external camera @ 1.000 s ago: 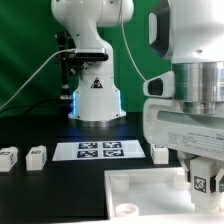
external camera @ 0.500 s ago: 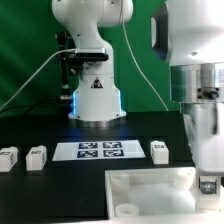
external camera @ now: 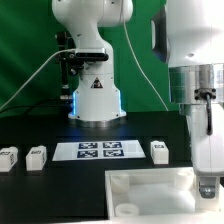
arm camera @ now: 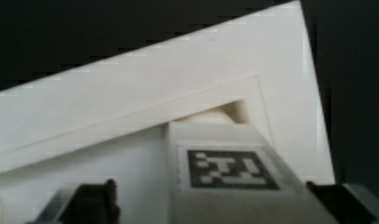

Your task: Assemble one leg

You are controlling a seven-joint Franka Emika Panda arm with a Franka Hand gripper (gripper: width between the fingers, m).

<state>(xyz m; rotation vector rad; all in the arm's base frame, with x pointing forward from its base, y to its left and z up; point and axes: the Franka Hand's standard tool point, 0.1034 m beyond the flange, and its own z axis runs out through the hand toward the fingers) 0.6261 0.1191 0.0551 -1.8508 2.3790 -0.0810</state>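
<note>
The tool [arm camera: 212, 203] hangs low over a corner of the panel [external camera: 150, 185] at the exterior view's right. It is released, its fingers [arm camera: 92, 200] flanking the upright leg [arm camera: 227, 160] without touching. Three spare legs [external camera: 159, 151] and the marker board [external camera: 100, 150] lie on the table [external camera: 60, 192], well clear.

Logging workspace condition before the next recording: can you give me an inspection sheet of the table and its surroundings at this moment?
Surface: black table; marker board lies flat near the middle.
Job's things: one leg stands at an inner corner of the white panel; spare legs lie loose either side of the marker board.
Clutter: nothing seen.
Grippers: tool over the panel, its fingers either side of the leg with gaps showing in the wrist view, so it looks open.
Cables: white cable runs from beside the arm toward the exterior view's left.
Surroundings: green backdrop.
</note>
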